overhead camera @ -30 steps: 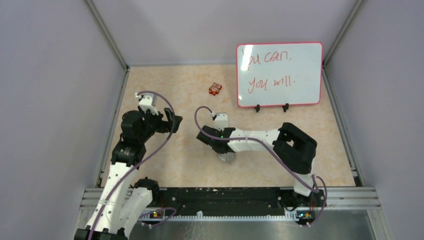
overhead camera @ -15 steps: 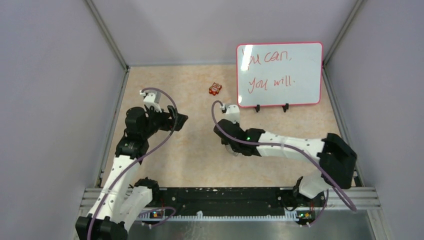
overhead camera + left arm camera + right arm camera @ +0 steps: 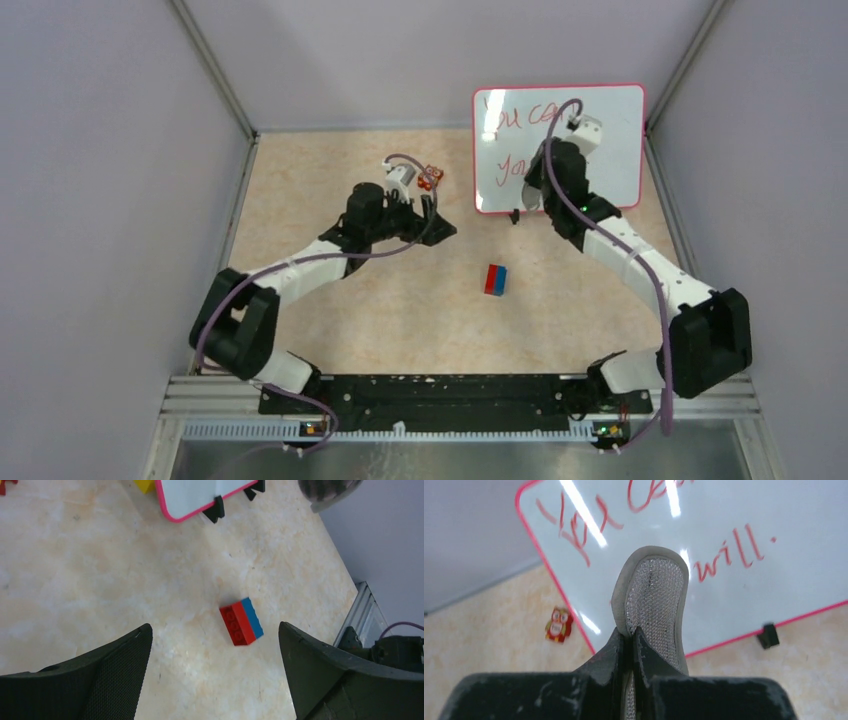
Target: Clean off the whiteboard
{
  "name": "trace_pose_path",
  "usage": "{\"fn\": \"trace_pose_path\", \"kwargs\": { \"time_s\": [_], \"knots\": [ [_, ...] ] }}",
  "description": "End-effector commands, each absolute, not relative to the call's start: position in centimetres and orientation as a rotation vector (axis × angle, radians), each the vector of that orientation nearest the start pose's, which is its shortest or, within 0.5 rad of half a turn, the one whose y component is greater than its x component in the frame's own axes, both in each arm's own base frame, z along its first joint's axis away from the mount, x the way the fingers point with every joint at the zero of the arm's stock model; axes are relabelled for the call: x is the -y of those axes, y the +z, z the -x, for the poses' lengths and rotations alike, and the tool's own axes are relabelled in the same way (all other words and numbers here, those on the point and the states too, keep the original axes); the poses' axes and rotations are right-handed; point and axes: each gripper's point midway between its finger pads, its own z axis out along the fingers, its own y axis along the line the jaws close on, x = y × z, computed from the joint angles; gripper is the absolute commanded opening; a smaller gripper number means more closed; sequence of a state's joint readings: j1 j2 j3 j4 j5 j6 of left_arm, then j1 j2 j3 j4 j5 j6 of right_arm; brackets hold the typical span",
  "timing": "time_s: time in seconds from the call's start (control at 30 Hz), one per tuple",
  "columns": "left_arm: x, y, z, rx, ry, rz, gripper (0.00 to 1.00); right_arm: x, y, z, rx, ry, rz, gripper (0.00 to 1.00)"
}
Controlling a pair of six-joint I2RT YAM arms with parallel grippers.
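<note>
Red-framed whiteboard [image 3: 774, 580] — just beyond the grey pad [image 3: 656, 595] in the right hand [image 3: 628, 636].

Lab test cell: grey partition walls [image 3: 100, 200], aluminium frame rails [image 3: 213, 65], marbled beige tabletop [image 3: 400, 310].

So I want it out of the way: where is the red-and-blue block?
Top view: the red-and-blue block lies near the middle of the table, just in front of the whiteboard.

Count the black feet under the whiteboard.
2. One foot sits near the whiteboard's lower left corner; the other foot farther along that edge. The right arm hides part of it.
</note>
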State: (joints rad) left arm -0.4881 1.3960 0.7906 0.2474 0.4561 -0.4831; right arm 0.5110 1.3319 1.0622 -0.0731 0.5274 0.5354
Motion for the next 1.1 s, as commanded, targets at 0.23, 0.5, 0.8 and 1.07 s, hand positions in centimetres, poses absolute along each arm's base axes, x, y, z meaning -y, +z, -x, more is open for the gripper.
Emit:
{"fn": "trace_pose_path", "kwargs": {
  "time_s": [0.23, 0.5, 0.8, 1.07],
  "knots": [
    [35.6, 20.1, -42.6, -1.661, -1.132, -0.475, 0.93, -3.7, 30.3, -52.9, -1.633, 0.288, -0.493, 0.0],
    [37.7, 15.6, -47.8, -1.678, -1.062, -0.476, 0.91, 1.3, 25.9, -53.4, -1.716, 0.093, -0.404, 0.0],
    [38.9, 14.5, -48.5, -1.568, -1.208, -0.386, 0.7, 6.8, 23.4, -53.4, -1.792, -0.138, -0.437, 0.0],
    [39.8, 14.3, -47.4, -1.54, -1.299, -0.436, 0.63, 6.8, 21.2, -54.4, -1.835, -0.12, -0.434, 0.0]
  ]
}}
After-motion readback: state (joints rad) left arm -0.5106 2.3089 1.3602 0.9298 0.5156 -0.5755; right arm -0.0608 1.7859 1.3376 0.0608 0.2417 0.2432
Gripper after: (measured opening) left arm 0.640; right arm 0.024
